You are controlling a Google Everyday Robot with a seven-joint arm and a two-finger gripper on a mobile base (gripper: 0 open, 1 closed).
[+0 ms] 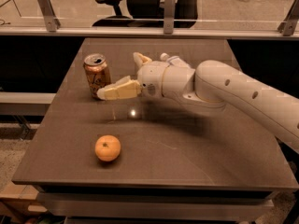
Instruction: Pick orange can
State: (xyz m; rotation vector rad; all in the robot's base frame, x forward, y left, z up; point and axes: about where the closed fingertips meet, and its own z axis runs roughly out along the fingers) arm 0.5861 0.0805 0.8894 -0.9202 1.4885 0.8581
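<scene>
The orange can (96,76) stands upright on the left rear part of the brown table (187,143); it is copper-orange with dark cursive lettering and a silver top. My gripper (118,75) reaches in from the right on a white arm (233,92) and is just right of the can. Its fingers are open. The near finger (119,90) points left, with its tip at the can's lower right side. The far finger (140,59) sticks up behind, apart from the can. Nothing is held.
A round orange fruit (108,148) lies on the table near the front left, below the gripper. A glass rail with metal posts (168,10) runs behind the table, with an office chair (117,3) beyond it. The table's left edge is close to the can.
</scene>
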